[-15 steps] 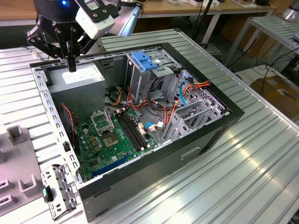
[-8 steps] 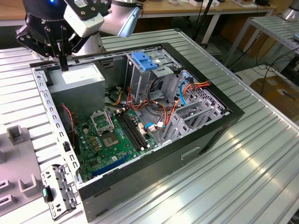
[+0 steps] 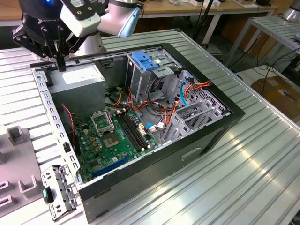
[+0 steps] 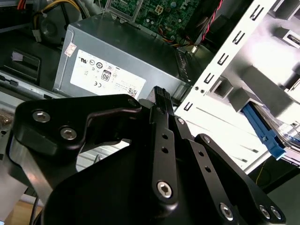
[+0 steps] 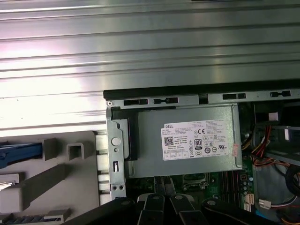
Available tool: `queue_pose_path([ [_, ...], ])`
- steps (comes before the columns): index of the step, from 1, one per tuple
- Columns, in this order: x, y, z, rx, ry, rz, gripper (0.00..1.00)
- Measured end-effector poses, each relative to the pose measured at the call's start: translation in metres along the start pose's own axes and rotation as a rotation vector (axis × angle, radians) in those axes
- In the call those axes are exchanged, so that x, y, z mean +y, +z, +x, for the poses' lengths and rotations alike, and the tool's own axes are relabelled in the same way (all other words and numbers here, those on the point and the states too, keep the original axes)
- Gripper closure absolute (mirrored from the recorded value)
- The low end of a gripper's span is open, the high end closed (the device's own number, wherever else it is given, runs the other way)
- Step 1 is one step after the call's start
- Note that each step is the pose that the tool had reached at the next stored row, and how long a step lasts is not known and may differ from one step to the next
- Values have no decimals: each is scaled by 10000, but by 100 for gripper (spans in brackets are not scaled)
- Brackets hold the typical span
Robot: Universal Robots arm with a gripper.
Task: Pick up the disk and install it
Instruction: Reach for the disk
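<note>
Hovering over the power supply [image 3: 77, 78] inside the open computer case [image 3: 140, 174], the gripper [image 3: 61, 67] is pinched closed and empty. The disk [image 4: 263, 133] lies in a grey fixture [image 5: 70, 180] beyond the case wall.

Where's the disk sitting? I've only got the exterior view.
Observer: In the first wrist view the disk shows its blue rail on the grey fixture, outside the case at the power supply end.
Operator: Is the end effector holding anything?
Observer: No. In the second wrist view the end effector is shut and empty, above the power supply.
</note>
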State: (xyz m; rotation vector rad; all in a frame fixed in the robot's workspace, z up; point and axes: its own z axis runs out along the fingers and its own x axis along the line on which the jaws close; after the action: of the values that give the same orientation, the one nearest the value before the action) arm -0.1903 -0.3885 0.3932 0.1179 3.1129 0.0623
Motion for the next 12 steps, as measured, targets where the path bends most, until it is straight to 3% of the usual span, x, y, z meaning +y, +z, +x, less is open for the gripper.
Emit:
queue_pose_path([
  [8, -2, -1, 19, 0, 0, 0, 89],
  [12, -6, -2, 74, 0, 1, 0, 89],
])
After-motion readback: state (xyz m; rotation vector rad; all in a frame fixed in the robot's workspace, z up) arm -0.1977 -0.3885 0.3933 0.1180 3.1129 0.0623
